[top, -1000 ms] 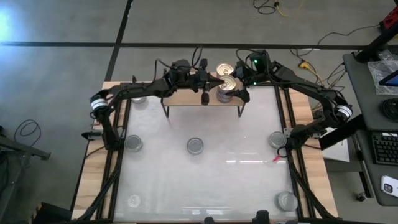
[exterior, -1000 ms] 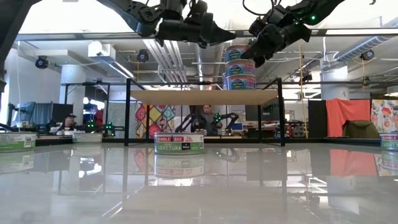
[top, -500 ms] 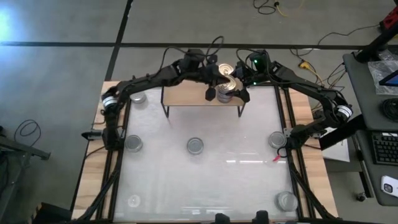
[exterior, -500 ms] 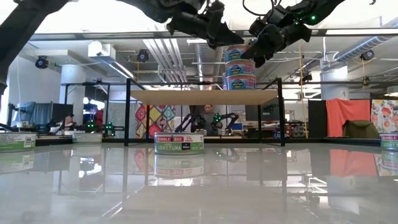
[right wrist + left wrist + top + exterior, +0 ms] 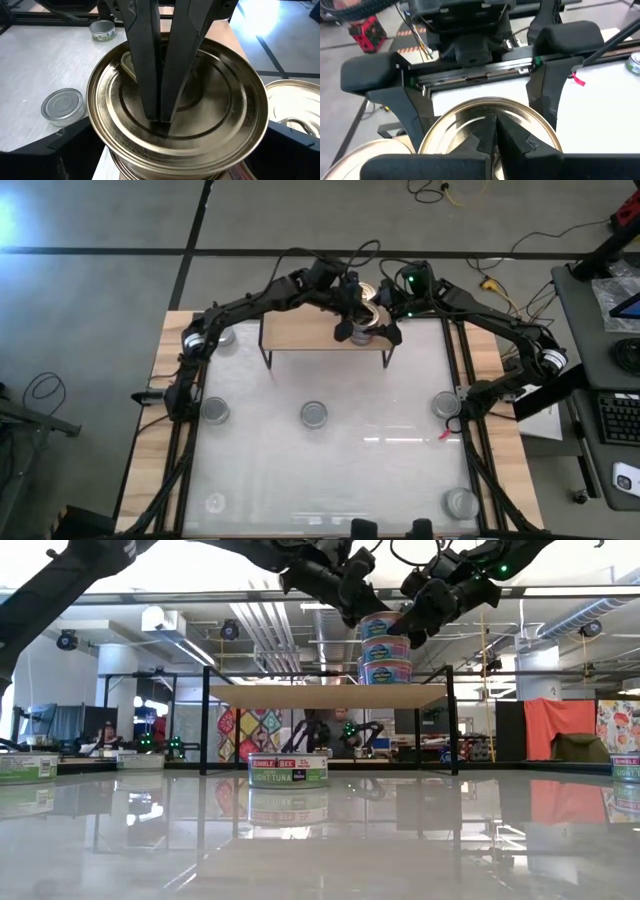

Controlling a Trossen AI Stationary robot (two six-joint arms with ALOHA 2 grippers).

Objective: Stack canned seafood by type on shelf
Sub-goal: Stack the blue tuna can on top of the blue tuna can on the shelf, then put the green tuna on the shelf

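Gold-topped tins stand stacked (image 5: 385,648) at the right end of the shelf (image 5: 300,330), a wood plank on black legs. The stack's top tin (image 5: 177,95) fills the right wrist view. My right gripper (image 5: 180,152) is open around it, one finger at each side. My left gripper (image 5: 495,127) is shut and reaches in from the shelf's left, its tips on the tin's gold lid. Another gold-topped tin (image 5: 295,110) stands on the shelf just behind the stack. My left gripper presses its shut fingertips (image 5: 160,107) down on the middle of the top tin's gold lid (image 5: 470,112), slanting in from above and from the table's left. My right gripper is open around the same tin's side wall, just under the rim (image 5: 540,122), one finger (image 5: 547,75) at each side, coming from the table's right. The tin sits on the stack.
Several silver-topped tins stand about the glossy table: one at mid-table (image 5: 314,415), one left of it (image 5: 216,411), one on the right (image 5: 445,405), one left of the shelf (image 5: 222,337), two near the front corners. The middle and near table between them is free.
My left gripper has moved along the shelf toward the table's right, only a little way, and its shut tips have come down onto the top tin's lid. The stack has stayed in place.
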